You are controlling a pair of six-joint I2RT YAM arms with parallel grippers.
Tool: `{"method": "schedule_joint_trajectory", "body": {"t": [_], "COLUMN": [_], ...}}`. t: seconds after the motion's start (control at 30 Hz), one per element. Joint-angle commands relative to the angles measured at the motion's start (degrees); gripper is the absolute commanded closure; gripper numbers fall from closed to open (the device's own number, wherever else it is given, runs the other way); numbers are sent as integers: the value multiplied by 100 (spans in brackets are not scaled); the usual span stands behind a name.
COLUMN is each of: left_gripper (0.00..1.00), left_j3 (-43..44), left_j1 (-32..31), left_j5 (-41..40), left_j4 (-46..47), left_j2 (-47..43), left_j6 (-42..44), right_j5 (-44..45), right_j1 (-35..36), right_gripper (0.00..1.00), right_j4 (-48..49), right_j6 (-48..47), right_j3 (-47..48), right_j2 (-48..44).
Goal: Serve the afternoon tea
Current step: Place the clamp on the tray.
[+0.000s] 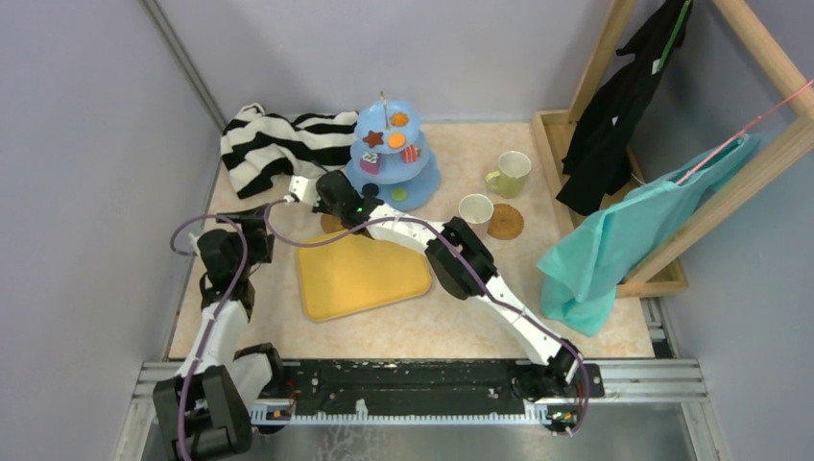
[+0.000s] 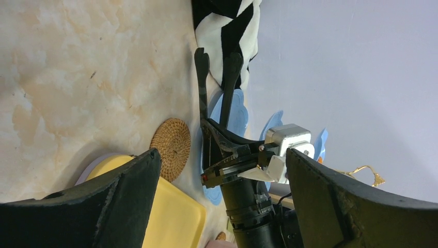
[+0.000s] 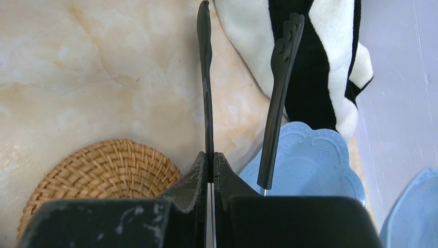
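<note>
Gripping tongs [image 3: 279,103] in right gripper [image 3: 212,160] beside coaster [image 3: 98,175] and stand [image 3: 310,160], toward far-left corner; tips parted, pinching nothing. With left gripper [image 2: 221,155] wide open, empty.

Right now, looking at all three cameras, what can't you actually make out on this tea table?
- Near coaster: in the top view the right arm covers most of it.
- Treats on the stand: too small in the top view to name; wrist views catch only plate edges.
- Tongs in the right end effector: right wrist view, handle end hidden behind the end effector's body.
</note>
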Motion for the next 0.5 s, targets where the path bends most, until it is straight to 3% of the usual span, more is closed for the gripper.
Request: {"method": "schedule_joint_trajectory", "body": {"t": [0.0,0.47], "left_gripper": [5,4], "left_j3": [-7,94], "left_j1": [24,33], "left_j5": [-71,-349], "left_j4": [-69,-1167], "left_j2": [-183,-1179], "left_j6": [115,498], "right_j5": [38,-100], "right_j1": [99,207], "right_gripper": [100,100], "right_j4": [231,289], "right_j6": [58,887], "right_j3": [-249,-1778], "right_j2": [-851,-2284]}}
